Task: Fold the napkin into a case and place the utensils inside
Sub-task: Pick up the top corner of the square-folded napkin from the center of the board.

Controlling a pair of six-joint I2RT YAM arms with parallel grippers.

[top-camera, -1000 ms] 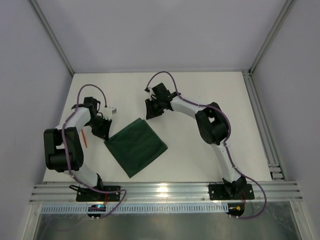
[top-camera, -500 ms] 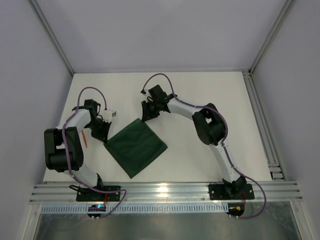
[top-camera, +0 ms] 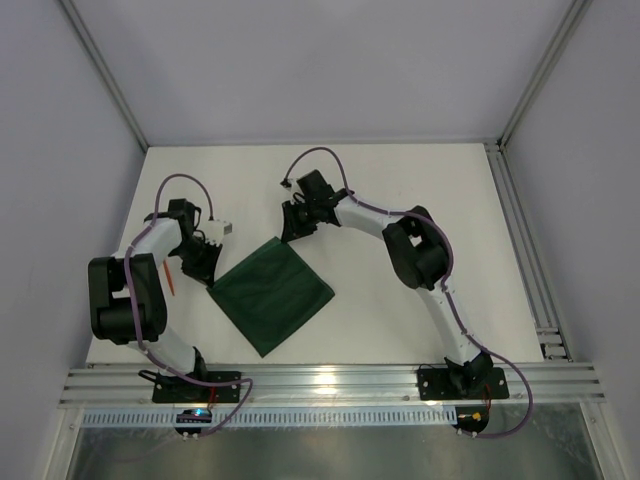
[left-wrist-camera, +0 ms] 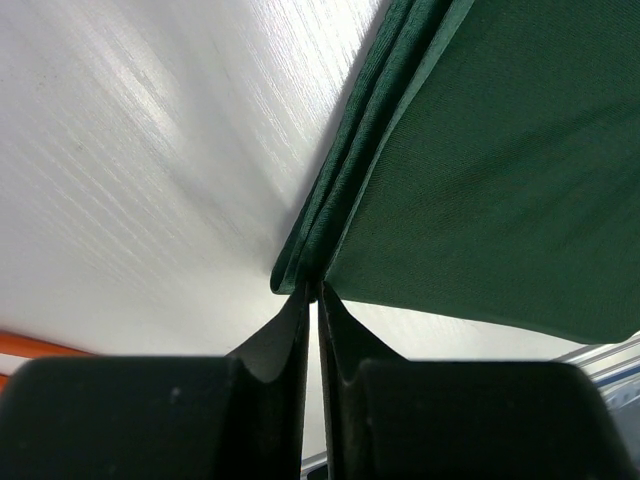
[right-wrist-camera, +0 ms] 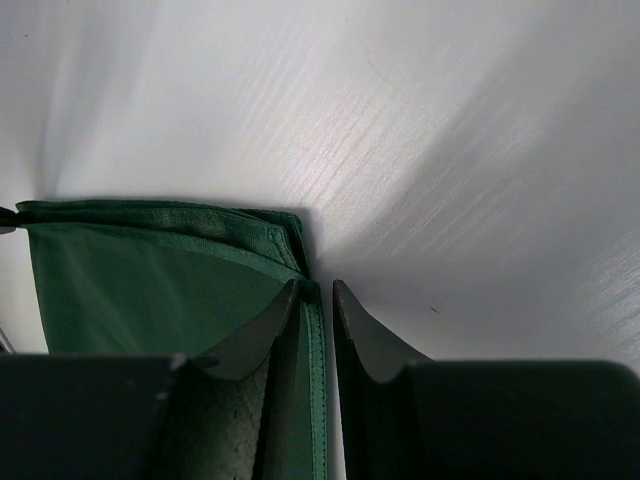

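We judge the napkin limp and light; corners suit. The left claw pinches one corner; the right claw straddles the hem, unclenched.

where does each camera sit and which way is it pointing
top external: fixed above and behind the arm bases, looking down on the table; both arms and the napkin show.
left wrist: on the left arm, looking along the left pincer at the napkin's left corner.
right wrist: on the right arm, looking along the right pincer at the napkin's far corner.
shared: all three see the napkin.
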